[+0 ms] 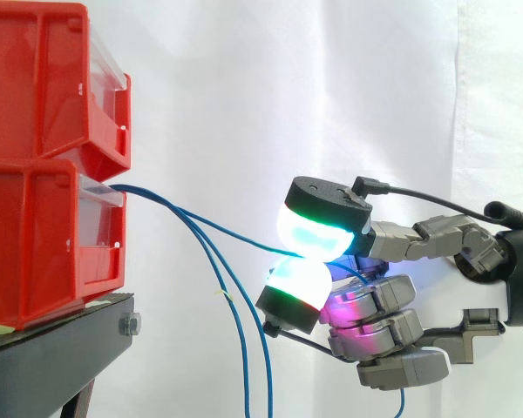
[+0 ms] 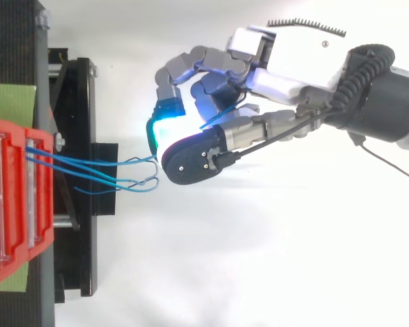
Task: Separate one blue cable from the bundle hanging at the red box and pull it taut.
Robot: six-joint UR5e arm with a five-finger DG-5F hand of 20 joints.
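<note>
Three thin blue cables come out of the lower red bin (image 1: 44,244) at its front. One blue cable (image 1: 231,232) runs sloping, nearly straight, to my hand (image 1: 375,313), which is shut on it: a glowing fingertip (image 1: 318,231) above and a pad (image 1: 298,283) below pinch it. The other two cables (image 1: 237,322) hang down in loose curves left of the hand. In the top view the cables (image 2: 88,165) fan out from the red bin (image 2: 13,197) toward the hand (image 2: 279,65), which comes in from the right.
A second red bin (image 1: 44,78) is stacked on the lower one. Both rest on a black stand (image 1: 61,344) with a bolt at its corner. A white curtain hangs behind. A loose blue cable end (image 1: 401,402) dangles below the hand.
</note>
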